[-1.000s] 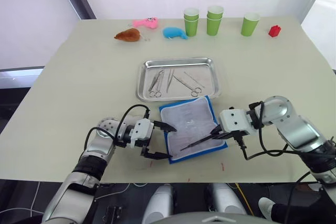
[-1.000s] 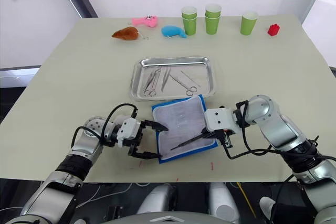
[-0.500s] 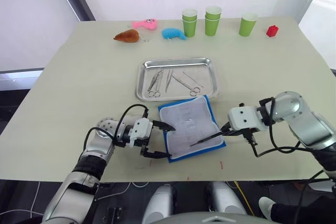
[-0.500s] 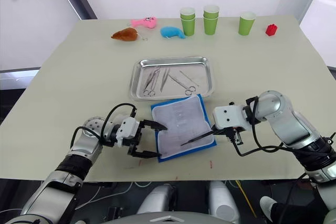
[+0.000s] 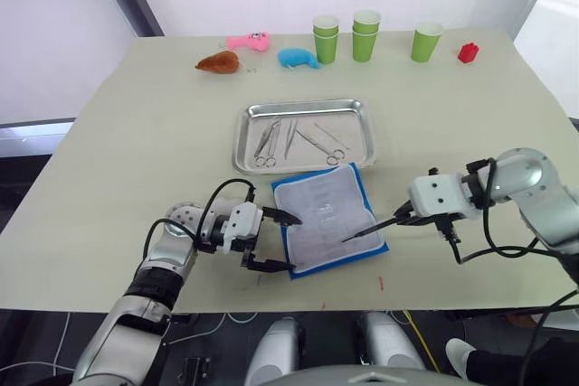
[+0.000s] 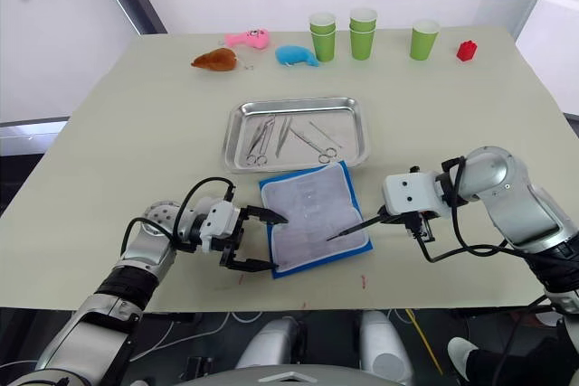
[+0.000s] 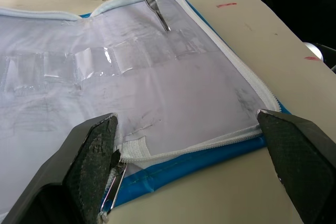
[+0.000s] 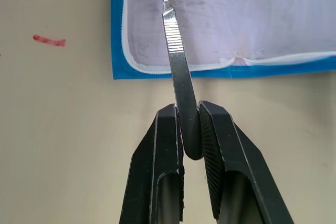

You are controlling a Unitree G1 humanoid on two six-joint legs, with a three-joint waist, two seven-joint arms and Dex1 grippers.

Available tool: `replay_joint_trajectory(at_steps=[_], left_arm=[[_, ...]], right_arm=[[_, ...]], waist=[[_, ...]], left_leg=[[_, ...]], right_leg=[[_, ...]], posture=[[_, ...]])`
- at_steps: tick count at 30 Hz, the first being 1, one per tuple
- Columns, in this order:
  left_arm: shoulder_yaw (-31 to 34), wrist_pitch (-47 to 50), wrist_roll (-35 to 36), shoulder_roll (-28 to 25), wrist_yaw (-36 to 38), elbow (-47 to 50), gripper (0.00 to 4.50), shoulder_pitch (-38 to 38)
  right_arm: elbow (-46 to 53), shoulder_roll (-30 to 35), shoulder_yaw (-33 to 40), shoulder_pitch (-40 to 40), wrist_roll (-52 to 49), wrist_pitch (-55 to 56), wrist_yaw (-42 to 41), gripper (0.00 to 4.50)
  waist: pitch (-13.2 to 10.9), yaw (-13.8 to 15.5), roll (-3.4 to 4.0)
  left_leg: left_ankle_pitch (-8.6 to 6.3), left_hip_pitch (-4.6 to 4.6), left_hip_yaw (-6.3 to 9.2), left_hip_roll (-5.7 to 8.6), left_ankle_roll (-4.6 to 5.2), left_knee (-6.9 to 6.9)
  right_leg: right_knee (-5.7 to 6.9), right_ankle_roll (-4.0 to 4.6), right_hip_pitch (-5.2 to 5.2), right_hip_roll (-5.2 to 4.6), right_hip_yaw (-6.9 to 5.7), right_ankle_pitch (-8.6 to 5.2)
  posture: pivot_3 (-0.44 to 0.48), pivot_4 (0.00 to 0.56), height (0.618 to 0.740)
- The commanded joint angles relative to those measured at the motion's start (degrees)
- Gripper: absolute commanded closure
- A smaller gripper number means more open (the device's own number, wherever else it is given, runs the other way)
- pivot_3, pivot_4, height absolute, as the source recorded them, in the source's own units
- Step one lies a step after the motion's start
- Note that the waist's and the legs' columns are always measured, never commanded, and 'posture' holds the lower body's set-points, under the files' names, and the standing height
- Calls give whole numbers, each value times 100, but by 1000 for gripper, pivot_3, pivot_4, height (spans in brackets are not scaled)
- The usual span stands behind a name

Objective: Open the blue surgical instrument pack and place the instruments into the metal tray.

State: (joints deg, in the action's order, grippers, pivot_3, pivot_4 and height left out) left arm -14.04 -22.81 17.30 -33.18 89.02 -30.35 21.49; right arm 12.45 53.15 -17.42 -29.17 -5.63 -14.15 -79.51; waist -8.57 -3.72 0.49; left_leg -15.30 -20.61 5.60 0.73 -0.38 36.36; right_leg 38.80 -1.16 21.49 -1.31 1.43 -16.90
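The opened blue fabric instrument pack [image 5: 327,218] lies near the tabletop's front edge, below the shiny steel tray [image 5: 306,136]. The right gripper [image 8: 190,129], clamped on a thin silver scalpel handle [image 8: 175,56], should carry it to the tray; the left gripper [image 5: 277,241] gapes empty at the pack's edge

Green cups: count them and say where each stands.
5, all at the table's far edge: two stacked, two more stacked beside them, and one single cup to their right. More nested inside a stack could be hidden.

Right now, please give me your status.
Right gripper shut on a straight instrument. Left gripper open at the pack edge. Tray already holds instruments. Path to the tray looks clear.
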Motion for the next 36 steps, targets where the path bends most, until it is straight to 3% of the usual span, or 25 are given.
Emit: replay_joint_trajectory(at_steps=[1,8,12,23,32,36], left_arm=[[-292,252,-507,-113,116,-396,0,-327],[-296,268,-513,-119,121,-389,0,-314],[-294,268,-512,-128,124,-370,0,-322],[-286,220,-511,-138,88,-327,0,-422],[-267,158,-543,-98,33,-470,0,-426],[-263,186,-550,-73,0,-464,0,-417]], right_arm=[[0,161,362,29,-186,148,-61,4471],[-69,349,641,128,-389,207,-122,4471],[20,139,927,92,-818,-330,98,4471],[-243,-877,1140,-416,-1402,-1647,1220,4471],[-1523,-2154,814,-1317,-877,-2034,2621,4471],[-2551,-2863,788,-1878,-492,-2010,3511,4471]], waist=[[0,2,0],[-2,11,-4],[-3,11,-4],[-2,13,-6],[8,9,6],[12,-19,13]], left_leg=[[0,0,-3,0,0,0],[0,0,-8,0,0,0],[0,0,-8,-1,0,0],[0,-1,-9,-3,0,1],[0,2,-17,-4,0,0],[0,2,-22,-6,1,0]], right_leg=[[1,2,1,0,2,1],[3,2,4,0,6,2],[4,2,4,1,7,1],[5,9,6,4,16,5],[9,10,8,7,25,6],[13,12,11,11,31,7]], posture=[[0,150,740],[0,150,740],[0,150,740],[0,150,740],[0,150,740],[0,150,740]])
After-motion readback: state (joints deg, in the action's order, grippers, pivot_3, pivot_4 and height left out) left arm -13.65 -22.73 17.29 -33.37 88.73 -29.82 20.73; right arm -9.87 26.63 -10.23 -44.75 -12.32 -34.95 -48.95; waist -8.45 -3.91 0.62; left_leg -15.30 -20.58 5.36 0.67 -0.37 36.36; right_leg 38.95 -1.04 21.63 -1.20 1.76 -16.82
